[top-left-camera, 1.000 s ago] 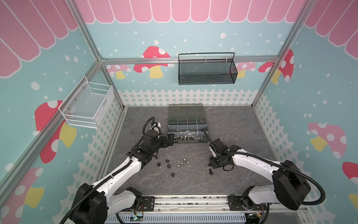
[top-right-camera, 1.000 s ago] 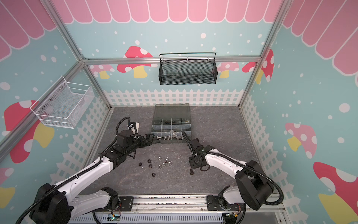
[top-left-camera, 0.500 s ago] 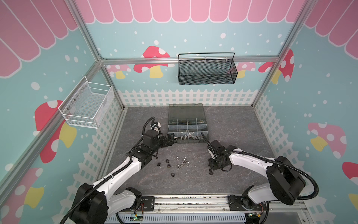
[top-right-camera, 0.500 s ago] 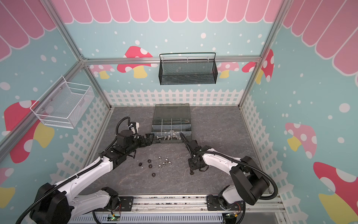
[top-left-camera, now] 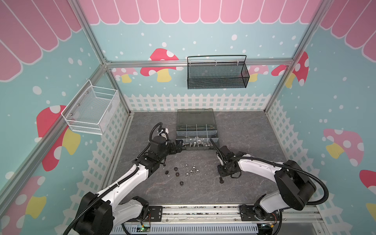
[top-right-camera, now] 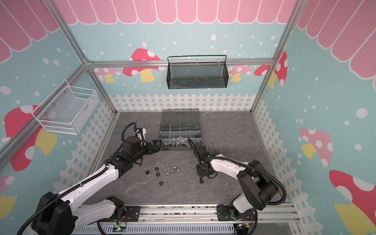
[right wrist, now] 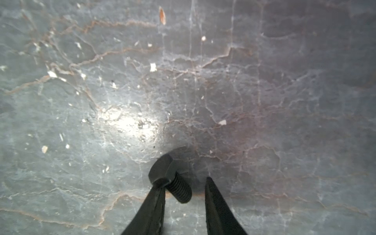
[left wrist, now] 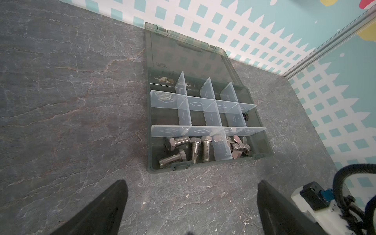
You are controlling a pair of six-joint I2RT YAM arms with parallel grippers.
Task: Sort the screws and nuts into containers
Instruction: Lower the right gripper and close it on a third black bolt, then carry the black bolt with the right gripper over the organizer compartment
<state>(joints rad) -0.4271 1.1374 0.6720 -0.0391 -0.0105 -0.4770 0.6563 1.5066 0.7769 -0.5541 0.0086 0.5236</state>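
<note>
Resting toward the far edge of the grey stone-patterned tabletop (top-left-camera: 254, 130), the dark grey plastic organiser case (left wrist: 187, 57) lies open. The left pincer (left wrist: 192, 181) hangs before it, jaws wide apart, empty. The right pincer (right wrist: 184, 184), nearer the front edge right of centre, straddles a short black hex-head screw (right wrist: 168, 177) lying on the tabletop, jaws apart, one finger (right wrist: 154, 203) touching its head. Centring over the threaded shank before squeezing should, I judge, keep it from rolling or squirting free.
</note>
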